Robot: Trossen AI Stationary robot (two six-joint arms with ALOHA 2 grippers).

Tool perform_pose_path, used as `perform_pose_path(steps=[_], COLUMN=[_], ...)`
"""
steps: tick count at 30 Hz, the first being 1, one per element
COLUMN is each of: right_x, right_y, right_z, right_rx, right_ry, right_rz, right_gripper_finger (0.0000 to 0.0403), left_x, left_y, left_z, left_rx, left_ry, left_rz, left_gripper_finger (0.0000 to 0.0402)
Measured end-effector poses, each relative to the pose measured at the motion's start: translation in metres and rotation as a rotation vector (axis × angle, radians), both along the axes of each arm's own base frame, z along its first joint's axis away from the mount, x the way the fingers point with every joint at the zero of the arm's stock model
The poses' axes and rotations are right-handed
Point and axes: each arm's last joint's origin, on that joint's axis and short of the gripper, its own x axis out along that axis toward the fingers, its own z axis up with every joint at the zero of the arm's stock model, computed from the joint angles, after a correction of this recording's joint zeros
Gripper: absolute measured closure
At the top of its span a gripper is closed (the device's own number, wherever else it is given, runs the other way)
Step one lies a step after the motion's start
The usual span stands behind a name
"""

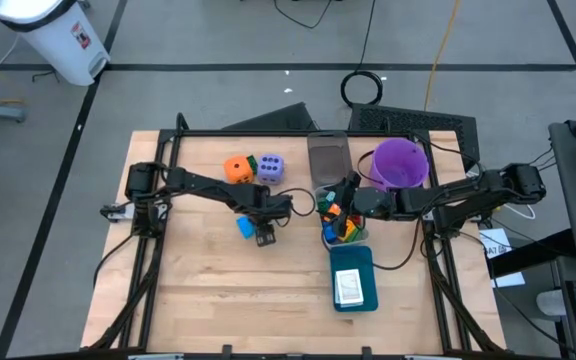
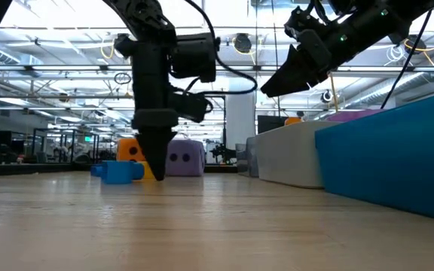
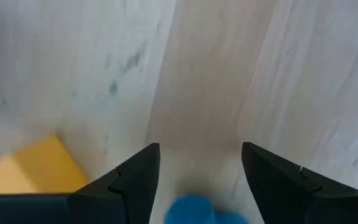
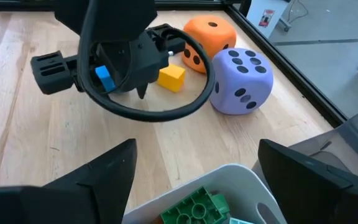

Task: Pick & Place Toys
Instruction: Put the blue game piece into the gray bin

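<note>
Left wrist view is the closest look, so starting there: the left gripper (image 3: 199,180) points straight down at the pale wooden table (image 3: 216,74), its two dark fingers standing apart with a small blue plastic block (image 3: 194,211) showing between them right at the base. Jaws aren't pinched on it as far as I can tell; there's a gap on both sides. My guess is it's lined up that way so the fingers can close across the block. A small yellow plastic block (image 3: 33,168) lies just beside it.

From the right wrist view you get the bigger picture. The right gripper (image 4: 194,174) is spread wide open and holds nothing, hovering over a white plastic bin (image 4: 229,186) with a green studded brick (image 4: 194,205) in it. Probably parked there because that bin is where the toys get dropped.

Farther out, past the left arm, a big orange dotted die (image 4: 210,40) and a lavender dotted die (image 4: 238,81) stand near each other on the table, still waiting to be collected.

High view adds the far stuff: a purple bucket (image 1: 400,163) behind the bin and a teal tray (image 1: 353,280) holding a white card (image 1: 348,288) in front of it.
</note>
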Motion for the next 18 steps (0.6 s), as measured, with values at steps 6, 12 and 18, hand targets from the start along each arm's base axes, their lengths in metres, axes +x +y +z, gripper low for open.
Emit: perform_pose_path(steps=[6,12,18], right_x=[0.000,0.000,0.000], right_y=[0.000,0.000,0.000], right_z=[0.000,0.000,0.000], right_rx=[0.001,0.001,0.016], right_ry=[0.000,-0.001,-0.001], right_rz=[0.000,0.000,-0.008], right_gripper_finger=[0.0094,0.0094,0.0094], left_x=[-0.001,-0.008,-0.020], left_y=[0.000,0.001,-0.006], left_z=[0.002,0.023,0.032], left_rx=[0.000,0.016,0.009], left_ry=[0.021,0.159,0.249], left_rz=[-0.006,-0.017,-0.087], left_gripper_finger=[0.0167,0.0167,0.0167])
